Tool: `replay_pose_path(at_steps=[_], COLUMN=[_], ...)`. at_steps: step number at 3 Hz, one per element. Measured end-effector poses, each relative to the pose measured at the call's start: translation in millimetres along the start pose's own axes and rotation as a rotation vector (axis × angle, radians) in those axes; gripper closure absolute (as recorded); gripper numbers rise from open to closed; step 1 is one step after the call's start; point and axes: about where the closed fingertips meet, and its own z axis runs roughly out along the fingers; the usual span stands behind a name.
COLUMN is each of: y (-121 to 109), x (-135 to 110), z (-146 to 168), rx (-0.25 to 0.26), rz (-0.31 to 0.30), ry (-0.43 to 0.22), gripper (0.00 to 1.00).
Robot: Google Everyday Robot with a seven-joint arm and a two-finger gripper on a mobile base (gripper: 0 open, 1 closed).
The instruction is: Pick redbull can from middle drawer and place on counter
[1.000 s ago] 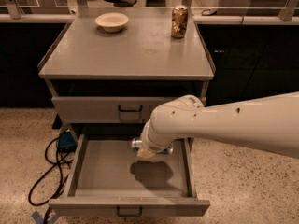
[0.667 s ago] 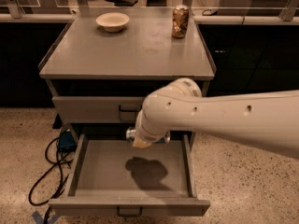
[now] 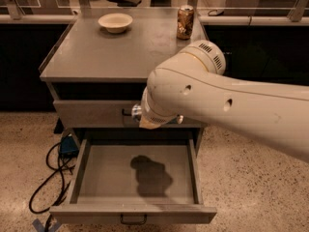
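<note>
Reaching in from the right edge of the frame, a bulky white jointed robot arm (image 3: 217, 100) ends at the middle of the picture. The gripper (image 3: 145, 120) sits there, in front of the closed grey drawer front (image 3: 91, 112) and above the open drawer. It is almost wholly hidden behind the arm's rounded housing. How wide it stands cannot be told, but it has hold of the slim silver redbull can.

A small silvery round piece (image 3: 136, 111) pokes out at the left of the arm's end. That is part of the slim silver redbull can.

The wide shallow grey metal middle drawer (image 3: 106, 173) is pulled out across the lower centre. A dark shadow of the arm lies on its flat floor, and a small dark wire handle (image 3: 133, 220) hangs on its front.

The broad matte grey metal counter (image 3: 116, 52) fills the upper left and centre. On its far edge stand a shallow cream bowl (image 3: 115, 21) and, well to its right, an upright gold-brown patterned can (image 3: 185, 22). The can's markings cannot be read.

A black cable (image 3: 48, 178) loops over the speckled floor at lower left, near a small blue box (image 3: 67, 145).
</note>
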Motion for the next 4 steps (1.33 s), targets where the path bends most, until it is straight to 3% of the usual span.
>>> replay_pose_path(at_steps=[1, 3, 4], y=[-31, -141, -177], x=[16, 102, 76], z=[-11, -28, -36], rx=[0.029, 0.032, 0.052], rz=[0.021, 0.189, 0.148], ry=[-0.012, -0.055, -0.147], gripper=[1.00, 1.00, 1.00])
